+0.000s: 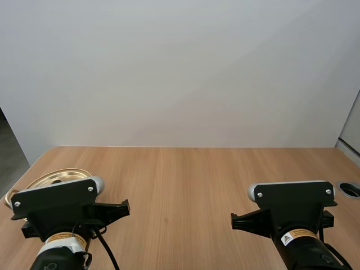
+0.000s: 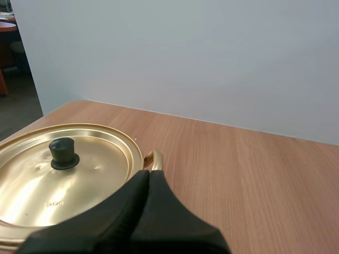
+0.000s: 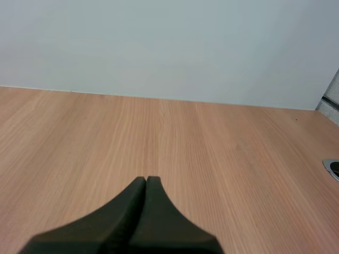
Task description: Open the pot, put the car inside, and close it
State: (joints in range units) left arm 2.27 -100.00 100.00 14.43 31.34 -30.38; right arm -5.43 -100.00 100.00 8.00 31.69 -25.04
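Observation:
A gold pot (image 2: 149, 159) sits with its lid (image 2: 63, 180) on, the lid topped by a black knob (image 2: 64, 153). In the high view the pot (image 1: 53, 179) peeks out at the table's left edge, behind my left arm. My left gripper (image 2: 149, 174) is shut on nothing, its fingers lying together as one dark wedge just beside the lid's rim and the pot's side handle. My right gripper (image 3: 146, 181) is also shut on nothing, above bare wood.
The wooden table (image 1: 185, 180) ends at a white wall at the back. A round metal cable port (image 1: 350, 189) (image 3: 333, 168) is set into the table at its right edge, and it is also seen beside my right gripper.

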